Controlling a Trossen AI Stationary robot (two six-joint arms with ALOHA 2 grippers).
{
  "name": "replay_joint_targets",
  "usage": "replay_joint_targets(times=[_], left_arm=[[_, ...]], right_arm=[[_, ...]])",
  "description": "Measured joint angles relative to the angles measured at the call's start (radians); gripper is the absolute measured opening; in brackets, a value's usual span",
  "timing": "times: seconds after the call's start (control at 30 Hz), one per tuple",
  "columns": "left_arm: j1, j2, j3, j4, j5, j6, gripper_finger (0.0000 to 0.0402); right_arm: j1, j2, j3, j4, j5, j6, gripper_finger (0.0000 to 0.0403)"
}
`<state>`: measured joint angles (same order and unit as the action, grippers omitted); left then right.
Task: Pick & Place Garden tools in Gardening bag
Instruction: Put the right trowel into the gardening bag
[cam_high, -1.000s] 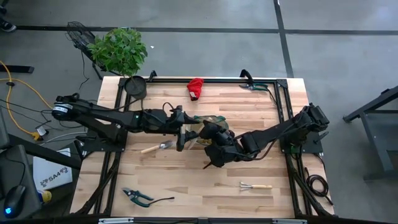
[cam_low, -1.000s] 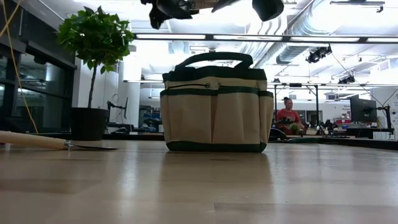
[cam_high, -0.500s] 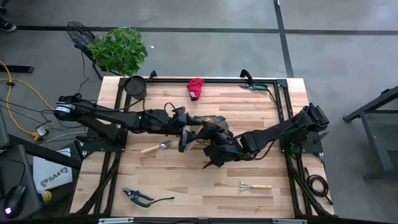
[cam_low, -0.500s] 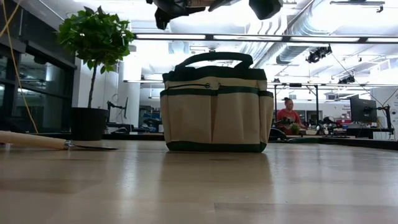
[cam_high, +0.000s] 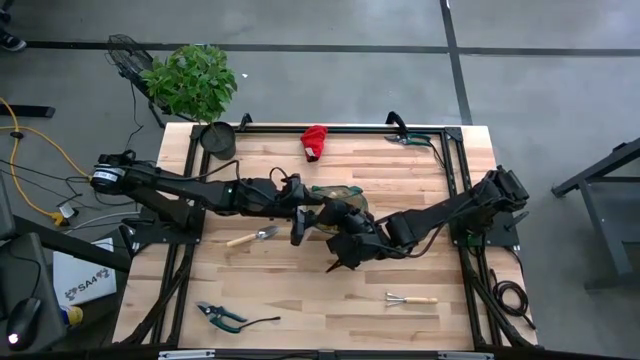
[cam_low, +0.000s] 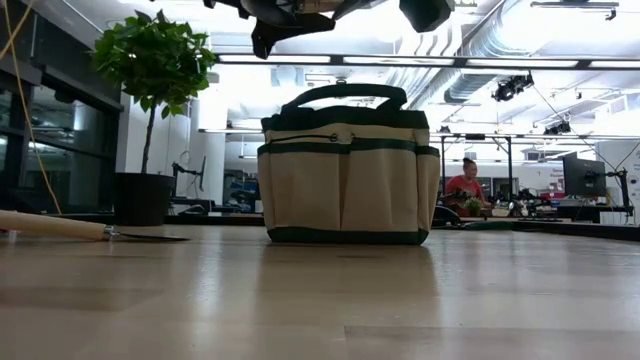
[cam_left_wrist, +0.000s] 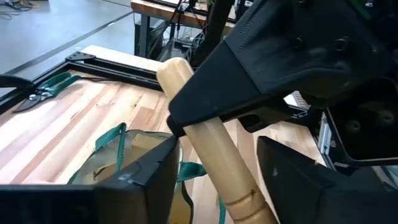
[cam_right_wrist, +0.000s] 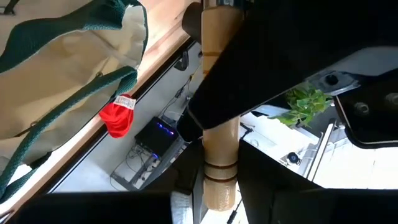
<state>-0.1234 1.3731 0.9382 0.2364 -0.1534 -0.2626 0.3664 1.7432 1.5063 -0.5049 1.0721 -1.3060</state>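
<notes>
Holding a wooden-handled tool (cam_left_wrist: 211, 149) over the gardening bag (cam_high: 335, 197), your right gripper (cam_high: 337, 222) is clamped on it while the left gripper (cam_left_wrist: 214, 180) straddles the handle, jaws partway closed, as for a handover.

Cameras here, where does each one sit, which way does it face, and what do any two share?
High view: overhead, straight down; both arms meet over the gardening bag.
Low view: tabletop height, facing the bag; grippers at top edge.
Left wrist view: past the left gripper around a wooden handle.
Right wrist view: past the right gripper holding that handle; red glove beyond.
Both wrist views share handle and bag.
</notes>
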Motion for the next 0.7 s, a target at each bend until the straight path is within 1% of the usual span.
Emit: replay_joint_targets(times=[0.43,0.7], left_arm=[[0.000,-0.001,0.000,-0.008,-0.035,0.023,0.0066],[0.000,-0.001,-0.001,-0.014,-0.028,0.027,0.0063]], right_arm=[[0.001,0.000,0.000,-0.001,0.005,0.003,0.0066],[0.001,0.000,0.000,-0.014,-0.003,0.054,0.0066]])
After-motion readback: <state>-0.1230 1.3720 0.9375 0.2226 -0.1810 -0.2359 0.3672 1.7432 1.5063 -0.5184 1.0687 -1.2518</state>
